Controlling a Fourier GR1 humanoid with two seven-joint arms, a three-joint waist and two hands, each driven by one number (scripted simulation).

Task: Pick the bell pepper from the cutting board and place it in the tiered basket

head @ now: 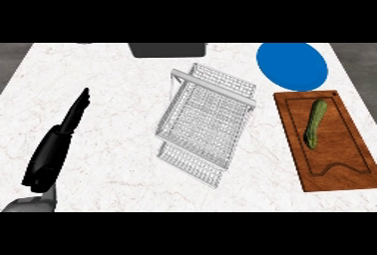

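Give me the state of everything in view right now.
left robot hand: open, fingers straight, at the view's left, holding nothing.
right robot hand: not in view.
long green vegetable: lying on the cutting board, not yet picked.
cutting board: flat at the right, bearing only the vegetable.
tiered basket: in the middle, nothing in it.
blue plate: beyond the board, nothing on it.
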